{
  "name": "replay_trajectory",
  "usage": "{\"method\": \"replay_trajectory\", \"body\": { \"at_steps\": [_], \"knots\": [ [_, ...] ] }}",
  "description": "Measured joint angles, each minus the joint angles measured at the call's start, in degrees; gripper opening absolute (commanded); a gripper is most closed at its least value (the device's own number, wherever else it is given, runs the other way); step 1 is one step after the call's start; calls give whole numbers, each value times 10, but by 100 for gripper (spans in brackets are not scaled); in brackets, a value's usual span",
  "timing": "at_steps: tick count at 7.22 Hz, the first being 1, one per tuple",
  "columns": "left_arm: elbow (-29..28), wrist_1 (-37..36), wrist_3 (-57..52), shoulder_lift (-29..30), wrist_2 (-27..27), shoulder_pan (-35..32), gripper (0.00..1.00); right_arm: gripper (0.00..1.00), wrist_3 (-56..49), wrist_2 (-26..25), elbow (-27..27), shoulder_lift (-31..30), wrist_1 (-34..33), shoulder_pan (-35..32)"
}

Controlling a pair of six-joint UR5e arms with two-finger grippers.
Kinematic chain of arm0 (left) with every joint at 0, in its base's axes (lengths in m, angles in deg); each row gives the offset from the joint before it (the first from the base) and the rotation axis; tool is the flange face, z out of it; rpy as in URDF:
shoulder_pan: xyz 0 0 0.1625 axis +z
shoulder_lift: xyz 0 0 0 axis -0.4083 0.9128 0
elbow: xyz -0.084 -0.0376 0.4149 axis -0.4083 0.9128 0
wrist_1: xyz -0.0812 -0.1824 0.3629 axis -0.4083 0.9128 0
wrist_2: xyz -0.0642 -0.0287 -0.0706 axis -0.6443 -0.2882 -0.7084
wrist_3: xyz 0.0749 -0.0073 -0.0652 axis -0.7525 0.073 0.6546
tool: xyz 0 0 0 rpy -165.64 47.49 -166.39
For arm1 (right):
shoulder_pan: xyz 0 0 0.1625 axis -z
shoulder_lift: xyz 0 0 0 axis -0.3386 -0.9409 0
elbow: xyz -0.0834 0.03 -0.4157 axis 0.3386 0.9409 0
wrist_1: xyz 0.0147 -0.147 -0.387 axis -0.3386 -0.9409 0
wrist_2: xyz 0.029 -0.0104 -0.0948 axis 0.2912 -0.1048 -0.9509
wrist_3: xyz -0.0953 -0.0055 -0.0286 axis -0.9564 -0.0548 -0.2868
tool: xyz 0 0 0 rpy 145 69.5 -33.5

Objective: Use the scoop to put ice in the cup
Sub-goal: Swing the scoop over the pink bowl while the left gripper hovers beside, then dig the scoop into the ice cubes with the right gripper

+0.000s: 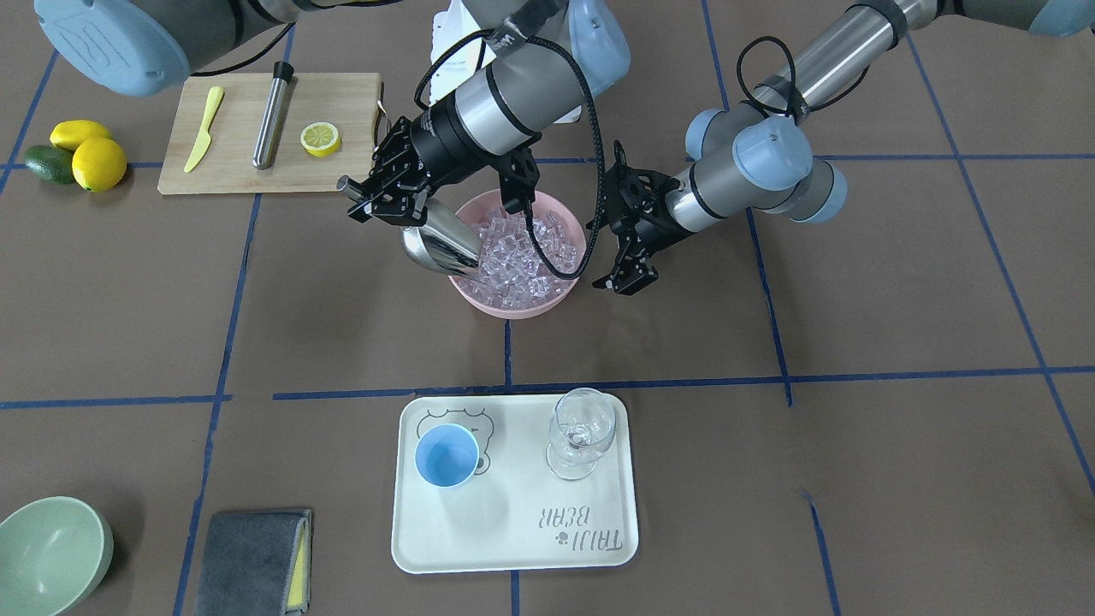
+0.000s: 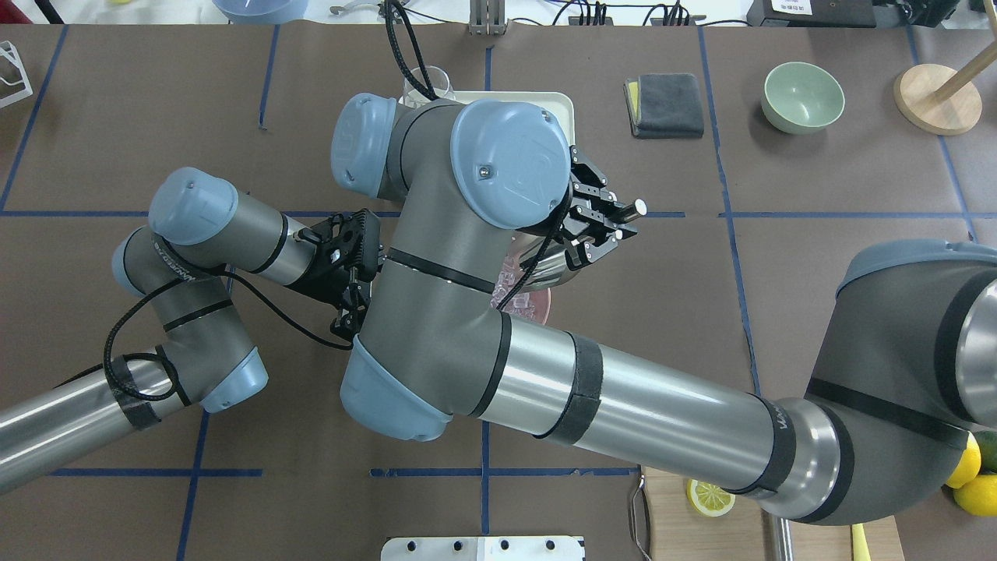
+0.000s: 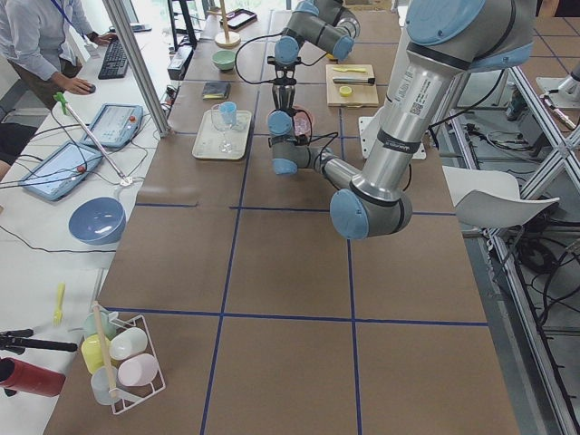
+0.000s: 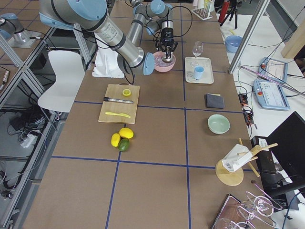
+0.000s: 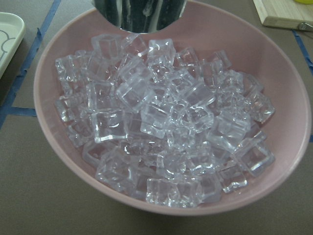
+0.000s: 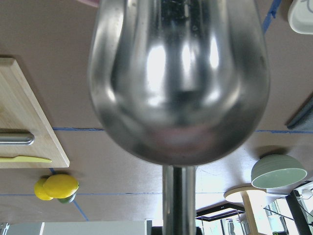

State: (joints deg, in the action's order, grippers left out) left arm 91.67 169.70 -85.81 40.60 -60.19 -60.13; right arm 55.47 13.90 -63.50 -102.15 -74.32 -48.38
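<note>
The scoop (image 1: 440, 239) is shiny steel, and my right gripper (image 1: 385, 201) is shut on its thin handle. It tilts down with its mouth above the ice (image 1: 522, 252) at the left side of the pink bowl (image 1: 513, 306). The right wrist view shows the scoop's rounded back (image 6: 178, 83). The left wrist view shows the ice (image 5: 166, 127) piled in the pink bowl (image 5: 288, 98) and the scoop's mouth (image 5: 139, 14) at the top. My left gripper (image 1: 631, 275) is open and empty, just right of the bowl and apart from it. The light-blue cup (image 1: 446, 455) stands empty on the white tray (image 1: 513, 530).
A clear stemmed glass (image 1: 582, 432) stands on the tray right of the cup. A cutting board (image 1: 248, 162) holds a yellow knife, a steel cylinder (image 1: 272, 115) and a lemon slice. Lemons (image 1: 98, 162), a green bowl (image 1: 51, 552) and a grey cloth (image 1: 252, 560) lie at the left.
</note>
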Motion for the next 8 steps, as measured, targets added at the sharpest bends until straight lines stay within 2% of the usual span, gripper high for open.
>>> {"method": "replay_trajectory", "body": {
  "at_steps": [4, 8],
  "knots": [
    [-2, 0, 0, 0, 0, 0, 100, 0, -15, -12, 6, 1, -17, 22],
    [-2, 0, 0, 0, 0, 0, 100, 0, -10, -13, 12, -3, 6, 31]
  ]
}}
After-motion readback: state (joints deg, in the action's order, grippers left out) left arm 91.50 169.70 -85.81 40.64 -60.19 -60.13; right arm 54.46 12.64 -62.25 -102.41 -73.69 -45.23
